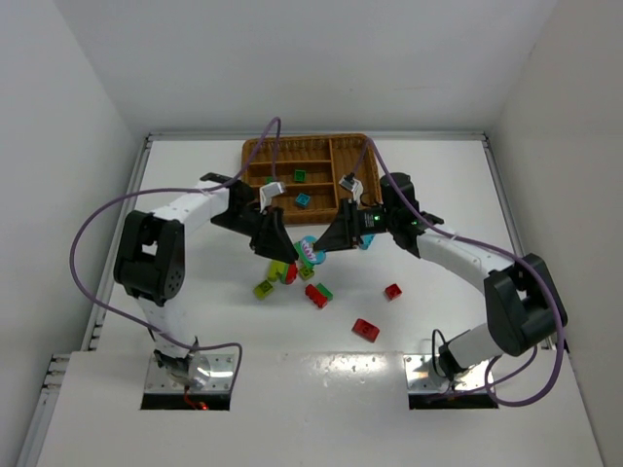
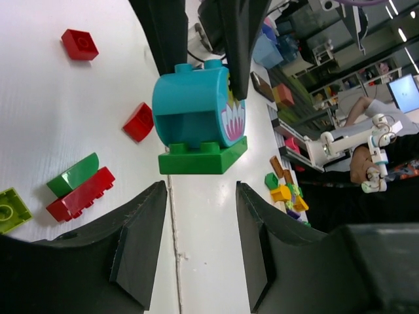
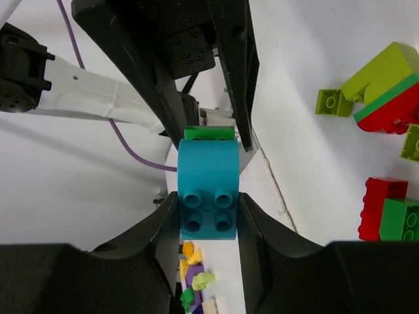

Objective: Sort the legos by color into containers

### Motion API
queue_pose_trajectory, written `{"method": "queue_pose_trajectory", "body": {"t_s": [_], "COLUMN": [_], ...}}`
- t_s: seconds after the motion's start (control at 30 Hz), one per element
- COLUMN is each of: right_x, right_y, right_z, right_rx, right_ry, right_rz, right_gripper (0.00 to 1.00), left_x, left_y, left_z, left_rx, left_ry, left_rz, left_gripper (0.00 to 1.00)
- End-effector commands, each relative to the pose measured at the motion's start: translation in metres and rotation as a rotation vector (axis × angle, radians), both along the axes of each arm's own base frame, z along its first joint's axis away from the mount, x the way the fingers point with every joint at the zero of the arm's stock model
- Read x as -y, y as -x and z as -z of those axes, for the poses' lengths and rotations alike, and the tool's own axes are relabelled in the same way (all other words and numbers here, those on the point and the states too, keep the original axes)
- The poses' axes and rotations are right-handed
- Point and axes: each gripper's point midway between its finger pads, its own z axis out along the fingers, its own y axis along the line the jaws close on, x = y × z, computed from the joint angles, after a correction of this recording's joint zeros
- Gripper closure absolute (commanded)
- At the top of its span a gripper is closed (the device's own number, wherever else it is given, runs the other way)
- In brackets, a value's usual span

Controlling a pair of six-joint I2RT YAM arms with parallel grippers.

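My right gripper (image 3: pixel 208 204) is shut on a cyan rounded brick (image 3: pixel 208 171) with a dark green plate (image 3: pixel 209 133) stuck to its far end, held above the table. In the top view the brick (image 1: pixel 310 251) hangs between both grippers. My left gripper (image 2: pixel 200 191) is open and empty, its tips just short of the green plate (image 2: pixel 203 156) and cyan brick (image 2: pixel 193 104). The wicker tray (image 1: pixel 255 151) lies behind, with a green brick (image 1: pixel 300 176) and a cyan brick (image 1: pixel 303 200) in its slots. Loose red bricks (image 1: pixel 366 330) and lime bricks (image 1: pixel 264 288) lie in front.
A red and green pair (image 1: pixel 317 294) and a single red brick (image 1: pixel 392 291) lie near the centre. A small cluster of lime, red and green bricks (image 1: pixel 284 271) sits under my left gripper (image 1: pixel 275 243). White walls ring the table.
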Motion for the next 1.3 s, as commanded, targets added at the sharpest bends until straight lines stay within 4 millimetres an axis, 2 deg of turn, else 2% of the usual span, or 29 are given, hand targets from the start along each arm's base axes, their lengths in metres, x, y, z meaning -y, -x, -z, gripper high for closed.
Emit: {"method": "queue_pose_trajectory", "body": {"t_s": [0.0,0.1,0.2,0.3,0.6,0.83,1.27], "right_x": [-0.002,-0.003,-0.003,-0.004,-0.005,-0.008,-0.009], "right_y": [-0.002,-0.004,-0.004,-0.006,-0.008,-0.007,-0.009], "right_z": [-0.015,-0.015,-0.015,-0.018,-0.022,-0.023,-0.021], "right_rx": [0.062,0.062,0.062,0.071,0.089,0.079,0.08], "right_ry": [-0.045,-0.045,-0.045,-0.049,-0.058,-0.058,-0.053], "right_rz": [-0.023,-0.023,-0.023,-0.023,-0.023,-0.03,-0.032], "right_gripper": [0.79,0.79,0.79,0.79,0.79,0.79,0.79], "left_x": [0.005,0.005,0.007,0.008,0.014,0.019,0.022], "left_y": [-0.001,-0.001,-0.001,-0.004,-0.004,-0.001,-0.002], "left_z": [-0.04,-0.04,-0.047,-0.053,-0.057,-0.057,-0.065], "left_rx": [0.095,0.095,0.116,0.129,0.136,0.127,0.133], "left_ry": [0.176,0.176,0.183,0.187,0.191,0.19,0.194], "left_rz": [-0.029,-0.029,-0.018,-0.017,0.003,0.023,0.034], "left_gripper": [0.48,0.43,0.33,0.29,0.29,0.37,0.43]}}
